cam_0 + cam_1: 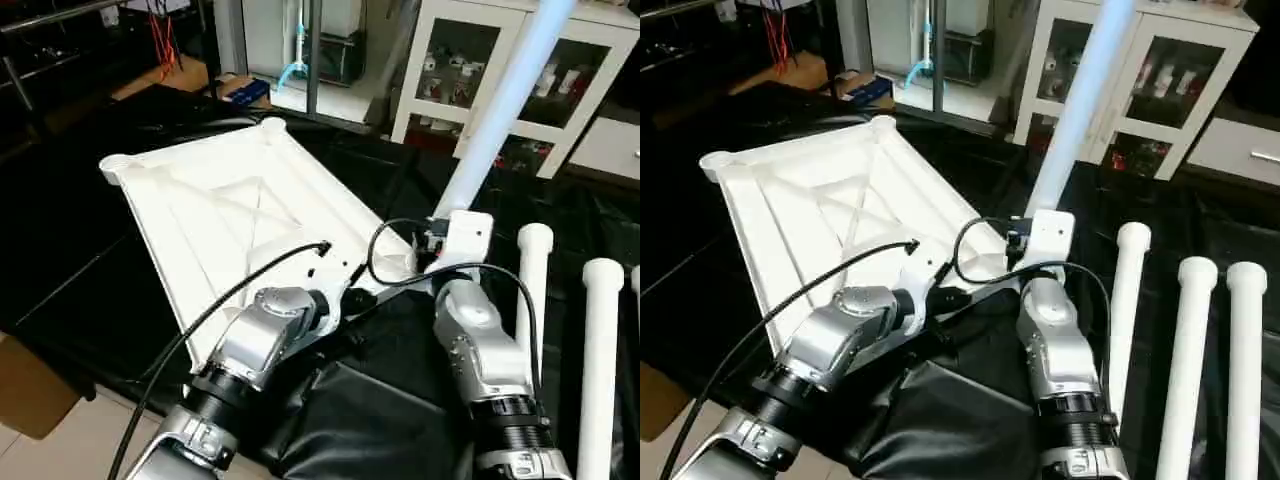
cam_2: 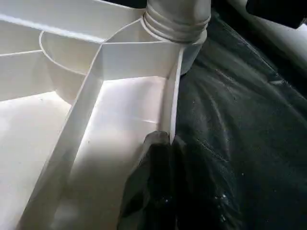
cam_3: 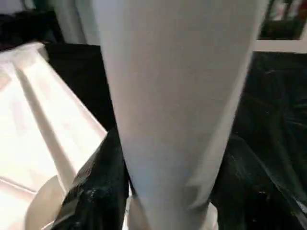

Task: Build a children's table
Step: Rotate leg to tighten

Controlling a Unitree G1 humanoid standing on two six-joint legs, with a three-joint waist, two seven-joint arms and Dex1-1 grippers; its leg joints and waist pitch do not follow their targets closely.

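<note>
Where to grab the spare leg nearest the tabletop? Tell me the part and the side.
Grip the nearest spare leg on its plain round shaft, mid-length, from above, fingers across its width. It lies flat on the black cover, with a gap to the next leg.

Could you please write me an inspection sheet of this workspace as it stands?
Surface: black sheet covers the bench.
Job's things: tabletop lies underside up; one leg stands in its near corner socket; three spare legs lie to the right.
Clutter: nothing seen.
Grippers: left gripper pinches the tabletop's edge rib; right gripper has its jaws around the standing leg.
Cables: black cable loops between the wrists.
Surroundings: white glass-door cabinet behind.
</note>
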